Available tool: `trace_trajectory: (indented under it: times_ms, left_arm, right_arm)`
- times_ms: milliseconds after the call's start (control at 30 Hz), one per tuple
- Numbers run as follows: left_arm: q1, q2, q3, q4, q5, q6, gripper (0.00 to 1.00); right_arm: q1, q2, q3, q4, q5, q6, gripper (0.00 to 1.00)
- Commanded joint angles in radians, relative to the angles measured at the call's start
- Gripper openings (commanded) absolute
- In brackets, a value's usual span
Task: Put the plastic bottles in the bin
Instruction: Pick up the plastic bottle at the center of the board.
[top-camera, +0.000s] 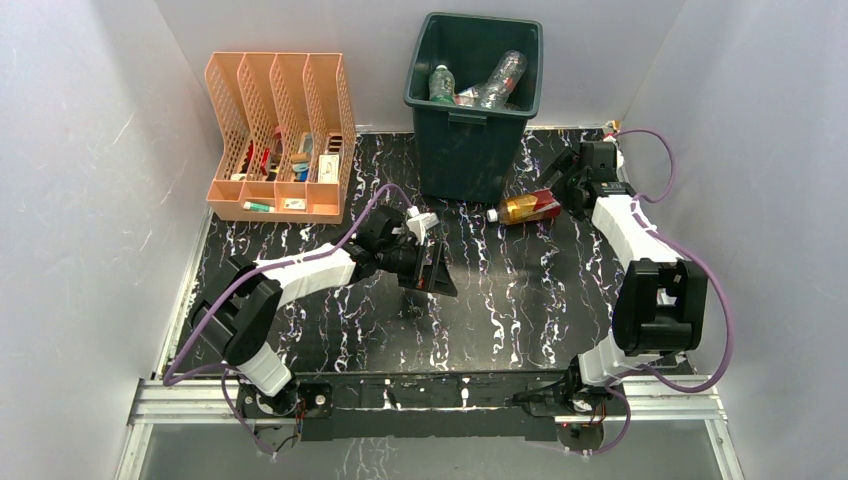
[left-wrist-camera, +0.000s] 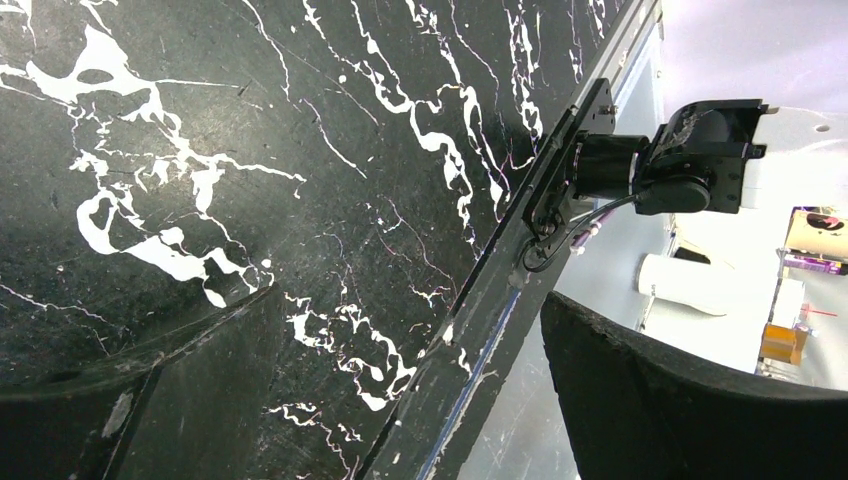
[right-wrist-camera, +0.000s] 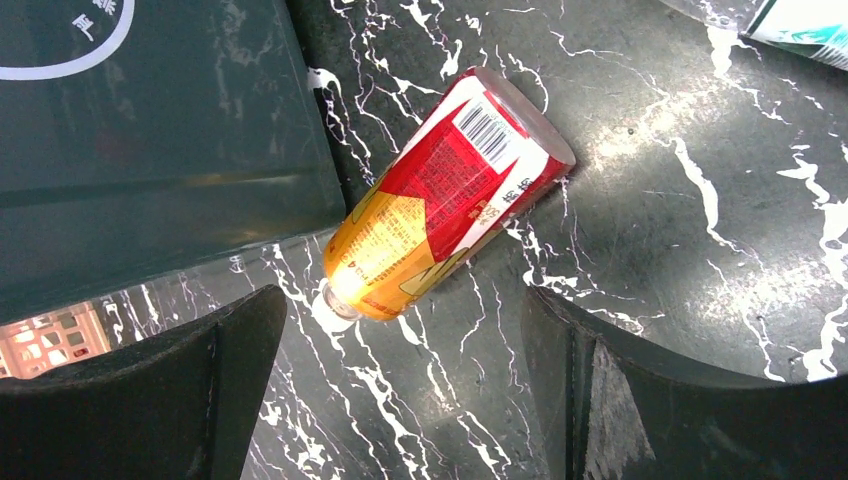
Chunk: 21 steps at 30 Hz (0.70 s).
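My right pincer (right-wrist-camera: 405, 400) hangs with its jaws wide apart and empty over an orange-and-red plastic bottle (right-wrist-camera: 440, 205). The bottle lies on its side on the black marbled worktop (right-wrist-camera: 700, 250), just beside the dark green bin (right-wrist-camera: 150, 150). Its label bears a barcode (right-wrist-camera: 487, 130); the other print I cannot read. More bottles (top-camera: 490, 85) lie in the bin. My left pincer (top-camera: 432, 270) is spread wide too, holding nothing.

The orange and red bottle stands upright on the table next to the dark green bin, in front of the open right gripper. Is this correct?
Not quite: the orange and red bottle lies on its side, not upright, as the right wrist view shows. The rest holds: it is on the table next to the dark green bin, in front of the open right gripper.
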Motion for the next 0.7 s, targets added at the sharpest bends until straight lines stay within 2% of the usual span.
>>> trace_trajectory:
  times_ms: [0,500,667]
  left_arm:
    - [-0.004,-0.014,0.033,0.013,0.033,0.004,0.98]
    - [-0.003,-0.057,0.010,0.017,0.015,-0.012,0.98]
    - [-0.004,-0.071,0.003,0.011,0.002,-0.013,0.98]
  right_arm:
    - [-0.005,0.011,-0.009,0.055,-0.023,0.016,0.98]
    - [-0.005,0.051,-0.114,0.107,-0.079,0.068,0.98]
    - [-0.006,0.148,-0.055,0.140,-0.090,0.097,0.98]
